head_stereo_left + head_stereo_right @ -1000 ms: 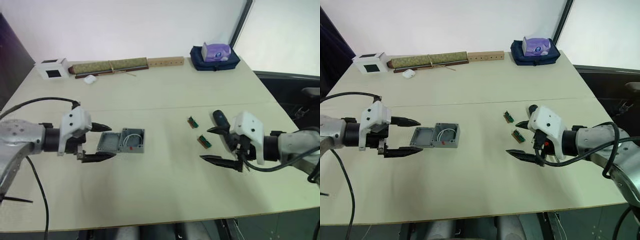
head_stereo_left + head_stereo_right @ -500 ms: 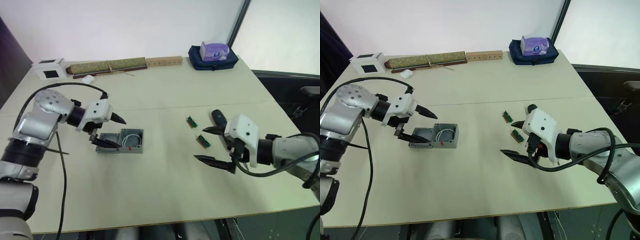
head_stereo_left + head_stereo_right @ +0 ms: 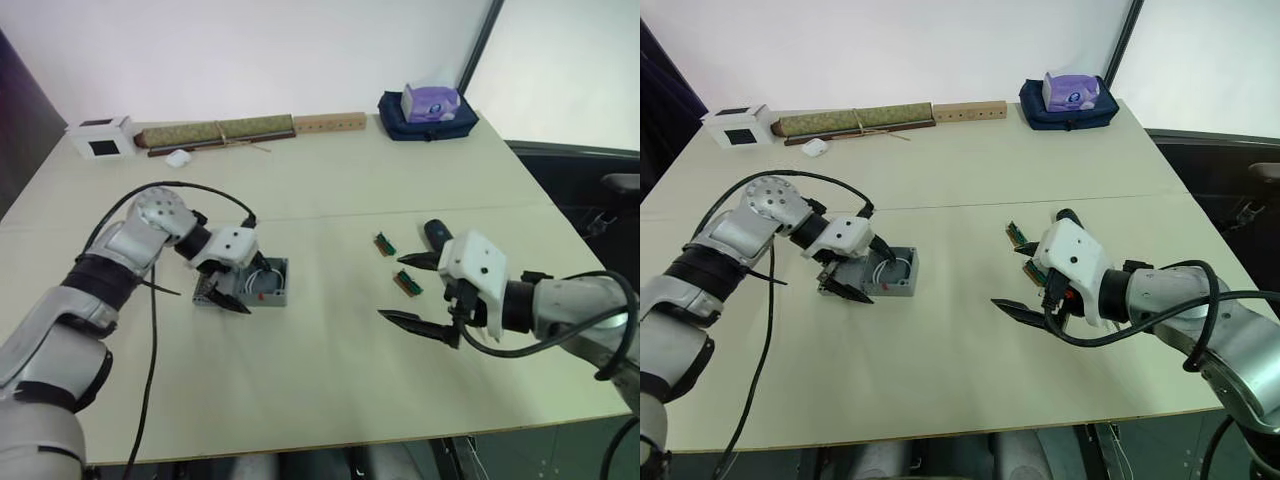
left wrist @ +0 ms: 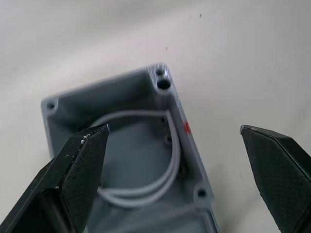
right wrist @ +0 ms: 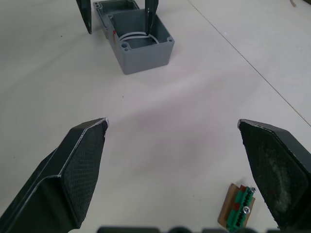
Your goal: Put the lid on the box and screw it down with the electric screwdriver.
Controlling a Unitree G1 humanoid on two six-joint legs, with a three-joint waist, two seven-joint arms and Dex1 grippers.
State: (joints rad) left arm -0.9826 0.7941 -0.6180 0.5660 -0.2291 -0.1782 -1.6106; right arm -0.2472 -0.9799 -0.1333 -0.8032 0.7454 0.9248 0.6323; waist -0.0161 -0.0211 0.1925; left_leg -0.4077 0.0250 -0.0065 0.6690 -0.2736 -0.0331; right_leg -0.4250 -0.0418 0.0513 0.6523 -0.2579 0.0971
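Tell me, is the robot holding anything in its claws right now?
No, nothing is held. The left gripper is open above the box, and the right gripper is open over the table.

We see the lid [image 3: 837, 274] mostly hidden behind the left end effector [image 3: 862, 271], so its face cannot be made out. The screwdriver [image 3: 436, 236] is largely covered by the right end effector [image 3: 413, 288]. In the left wrist view, the box [image 4: 146, 160] is cut off by the frame edge.
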